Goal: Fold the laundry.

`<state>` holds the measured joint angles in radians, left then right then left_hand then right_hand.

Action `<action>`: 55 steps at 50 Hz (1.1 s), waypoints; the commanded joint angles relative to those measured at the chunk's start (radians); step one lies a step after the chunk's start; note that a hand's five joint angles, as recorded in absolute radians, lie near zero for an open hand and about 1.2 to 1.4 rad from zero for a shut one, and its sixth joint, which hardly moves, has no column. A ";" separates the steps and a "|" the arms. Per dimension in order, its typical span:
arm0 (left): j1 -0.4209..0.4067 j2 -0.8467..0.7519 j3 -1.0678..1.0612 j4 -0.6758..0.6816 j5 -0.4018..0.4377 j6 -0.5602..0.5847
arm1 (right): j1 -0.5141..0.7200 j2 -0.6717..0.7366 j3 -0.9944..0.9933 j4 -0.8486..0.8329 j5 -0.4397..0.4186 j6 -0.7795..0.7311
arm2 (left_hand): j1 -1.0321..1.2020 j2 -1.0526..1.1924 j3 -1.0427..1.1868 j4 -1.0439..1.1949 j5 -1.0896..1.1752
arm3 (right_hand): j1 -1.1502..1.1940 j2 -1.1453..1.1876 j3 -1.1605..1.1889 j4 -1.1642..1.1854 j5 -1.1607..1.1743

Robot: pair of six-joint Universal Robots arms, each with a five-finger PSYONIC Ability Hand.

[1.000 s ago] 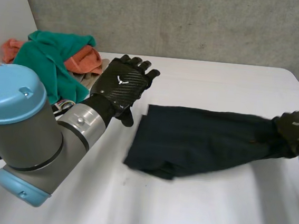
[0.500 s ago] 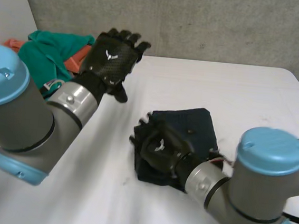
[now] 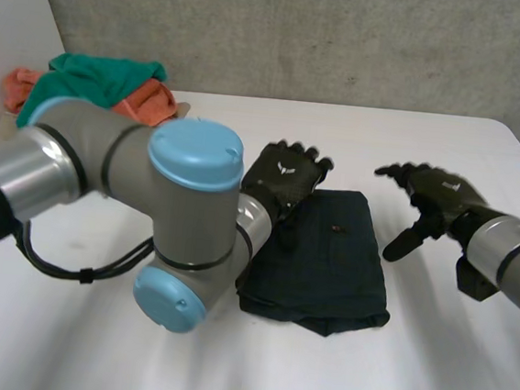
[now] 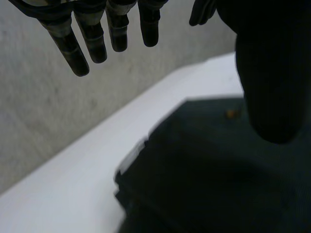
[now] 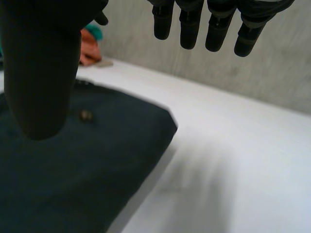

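A dark navy garment (image 3: 327,261) lies folded into a rough rectangle in the middle of the white table (image 3: 427,377); it also shows under the palms in the wrist views (image 4: 214,170) (image 5: 73,170). My left hand (image 3: 284,181) hovers open over the garment's far left corner, fingers straight (image 4: 92,36). My right hand (image 3: 429,204) is open just off the garment's right edge, fingers spread (image 5: 216,29) and holding nothing.
A heap of green (image 3: 86,86) and orange (image 3: 149,103) cloths lies at the table's far left corner, with the orange one visible beyond the garment (image 5: 90,46). My left arm's elbow (image 3: 182,234) sits low over the table, left of the garment.
The garment was stretched out long a second ago; it is now folded over into a compact rectangle. My right hand let go and drew back right. My left hand came down over the garment.
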<state>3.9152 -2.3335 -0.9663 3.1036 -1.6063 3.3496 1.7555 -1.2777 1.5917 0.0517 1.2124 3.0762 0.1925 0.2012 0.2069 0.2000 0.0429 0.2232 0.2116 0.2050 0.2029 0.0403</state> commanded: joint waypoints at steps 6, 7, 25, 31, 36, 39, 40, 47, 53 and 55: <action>0.016 -0.145 0.015 -0.098 -0.061 0.120 | 0.051 0.302 -0.117 0.031 0.009 -0.033 | 0.056 0.047 0.042 0.049 0.031 | -0.049 -0.037 -0.030 -0.028 -0.040; 0.019 -0.148 0.009 -0.120 -0.060 0.140 | 0.052 0.307 -0.121 0.034 0.012 -0.042 | 0.062 0.053 0.048 0.055 0.037 | -0.049 -0.037 -0.030 -0.028 -0.040; 0.047 0.236 -0.101 -0.007 0.021 0.097 | 0.050 -0.092 0.089 -0.084 0.254 -0.326 | -0.002 -0.011 -0.017 -0.010 -0.027 | -0.049 -0.037 -0.030 -0.028 -0.040; 0.136 0.319 -0.169 0.010 0.256 0.022 | 0.055 -0.118 0.204 -0.101 0.246 -0.182 | 0.009 0.001 -0.005 0.002 -0.016 | -0.049 -0.037 -0.030 -0.028 -0.040; 0.171 0.356 -0.210 -0.029 0.561 -0.085 | 0.062 -0.092 0.278 -0.113 0.175 0.008 | 0.015 0.006 0.001 0.008 -0.010 | -0.049 -0.037 -0.030 -0.028 -0.040; 0.191 0.378 -0.238 -0.052 0.701 -0.131 | 0.065 -0.049 0.287 -0.116 0.107 0.048 | 0.015 0.006 0.001 0.008 -0.010 | -0.049 -0.037 -0.030 -0.028 -0.040; 0.197 0.384 -0.242 -0.056 0.725 -0.137 | 0.062 -0.020 0.281 -0.116 0.067 0.068 | 0.018 0.009 0.004 0.011 -0.007 | -0.049 -0.037 -0.030 -0.028 -0.040; 0.205 0.442 -0.279 -0.060 0.758 -0.154 | 0.091 0.118 0.245 -0.191 0.041 0.082 | 0.021 0.012 0.007 0.014 -0.004 | -0.049 -0.037 -0.030 -0.028 -0.040; 0.200 0.491 -0.333 -0.048 0.759 -0.154 | 0.137 0.198 0.163 -0.233 0.081 0.068 | 0.018 0.009 0.004 0.011 -0.007 | 0.756 0.767 0.774 0.776 0.764; 0.199 0.496 -0.342 -0.042 0.758 -0.154 | 0.134 0.210 0.145 -0.236 0.107 0.067 | 0.018 0.009 0.004 0.011 -0.007 | 1.173 1.185 1.191 1.193 1.181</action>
<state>4.1202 -1.8624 -1.2763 3.0475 -0.8357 3.1915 1.8738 -1.1150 1.7961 -0.1645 1.2670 3.1566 0.1988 0.2048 0.2070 0.2012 0.0419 0.5751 0.6165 0.6085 0.6080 0.4170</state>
